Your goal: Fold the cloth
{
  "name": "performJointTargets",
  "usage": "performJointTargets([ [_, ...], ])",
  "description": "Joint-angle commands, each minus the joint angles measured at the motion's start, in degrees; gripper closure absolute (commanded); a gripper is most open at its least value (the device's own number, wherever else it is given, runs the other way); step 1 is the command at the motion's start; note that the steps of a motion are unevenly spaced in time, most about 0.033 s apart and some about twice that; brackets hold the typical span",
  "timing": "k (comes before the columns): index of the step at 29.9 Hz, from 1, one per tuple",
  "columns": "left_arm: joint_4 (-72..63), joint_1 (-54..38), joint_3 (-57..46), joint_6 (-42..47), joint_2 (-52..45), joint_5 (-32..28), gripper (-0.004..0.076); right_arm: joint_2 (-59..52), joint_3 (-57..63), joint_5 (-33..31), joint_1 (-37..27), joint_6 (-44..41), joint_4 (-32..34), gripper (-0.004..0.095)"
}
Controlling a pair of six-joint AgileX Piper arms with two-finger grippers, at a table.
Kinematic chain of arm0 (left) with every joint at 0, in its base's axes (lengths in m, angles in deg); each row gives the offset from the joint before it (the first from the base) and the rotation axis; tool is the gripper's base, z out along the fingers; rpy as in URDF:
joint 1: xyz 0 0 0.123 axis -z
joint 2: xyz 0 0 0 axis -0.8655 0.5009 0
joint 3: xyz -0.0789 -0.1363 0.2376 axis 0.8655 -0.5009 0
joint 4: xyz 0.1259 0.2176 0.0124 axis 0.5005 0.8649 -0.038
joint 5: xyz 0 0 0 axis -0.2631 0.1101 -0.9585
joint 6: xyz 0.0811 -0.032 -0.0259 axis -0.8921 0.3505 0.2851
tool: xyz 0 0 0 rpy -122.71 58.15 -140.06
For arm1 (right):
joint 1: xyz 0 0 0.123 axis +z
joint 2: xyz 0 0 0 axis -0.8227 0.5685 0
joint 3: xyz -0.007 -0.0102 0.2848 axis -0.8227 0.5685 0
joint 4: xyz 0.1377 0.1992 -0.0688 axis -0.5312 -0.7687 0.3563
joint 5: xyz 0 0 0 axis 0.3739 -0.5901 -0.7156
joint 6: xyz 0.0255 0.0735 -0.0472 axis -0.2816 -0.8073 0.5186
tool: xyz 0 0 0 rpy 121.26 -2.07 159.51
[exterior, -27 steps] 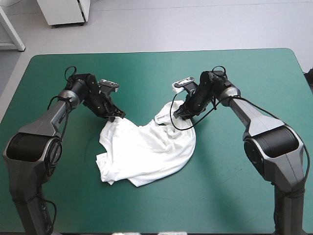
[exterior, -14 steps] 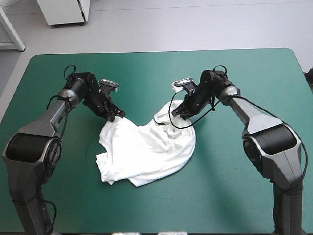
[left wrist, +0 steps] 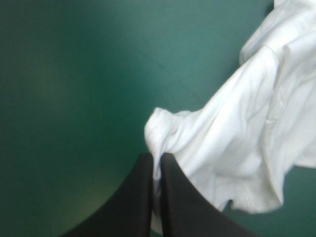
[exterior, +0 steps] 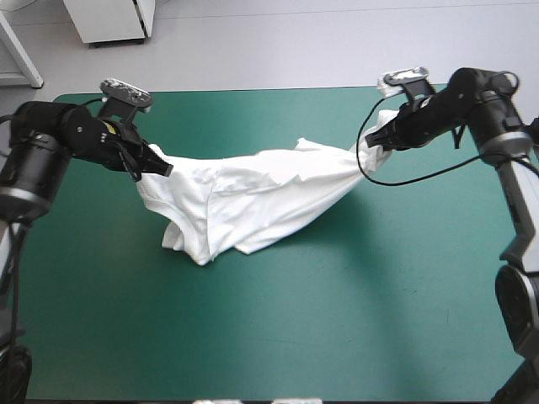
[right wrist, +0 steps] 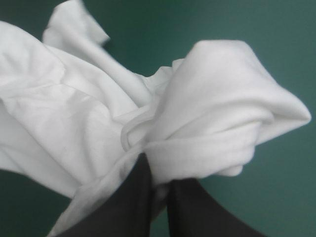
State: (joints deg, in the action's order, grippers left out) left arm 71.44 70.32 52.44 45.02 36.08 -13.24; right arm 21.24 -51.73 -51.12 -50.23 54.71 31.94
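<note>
Teal-green table [exterior: 278, 337], grey floor [exterior: 320, 42], white cabinet [exterior: 109, 18]

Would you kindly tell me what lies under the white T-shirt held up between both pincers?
Only the teal-green table cover shows below the white short-sleeved T-shirt, held by the left pincer and right pincer. The patch beneath its sagging middle is hidden.

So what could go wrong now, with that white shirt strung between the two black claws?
The white short-sleeved T-shirt is held only by small pinches in the left gripper and the right gripper, so an end might slip free under more pull. It also looks bunched rather than spread, so it may land creased on the teal-green table cover.
</note>
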Motion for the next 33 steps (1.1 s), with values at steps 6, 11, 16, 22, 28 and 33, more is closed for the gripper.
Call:
performJointTargets([
  [6, 2.6, 0.2, 9.4, 1.4, -12.9, -3.7, 0.0733, -21.0, -3.1, 5.7, -3.7, 0.4, -0.3, 0.0923],
  [11, -0.4, 0.2, 14.1, 1.0, -14.9, -4.5, 0.0733, -27.5, -5.3, 8.5, -3.6, 0.2, 0.1, 0.0923],
  [16, -3.1, 0.2, 14.7, 1.0, -17.3, -3.5, 0.0733, -31.9, -5.5, 6.1, -3.5, -0.3, -0.9, 0.0923],
  [22, -3.1, 0.4, 13.9, 1.6, -22.5, 0.6, 0.0733, -37.9, -5.3, 2.0, 1.5, -2.0, 1.4, 0.0923],
  [28, -2.2, 4.9, 9.1, 3.9, -28.1, 5.9, 0.0733, -41.9, -1.7, -3.2, 10.4, -7.9, 8.1, 0.0923],
  [33, -3.0, 6.7, 6.2, 7.9, -33.3, 5.9, 0.0733, -46.3, 3.3, -3.2, 12.5, -10.2, 7.3, 0.0923],
])
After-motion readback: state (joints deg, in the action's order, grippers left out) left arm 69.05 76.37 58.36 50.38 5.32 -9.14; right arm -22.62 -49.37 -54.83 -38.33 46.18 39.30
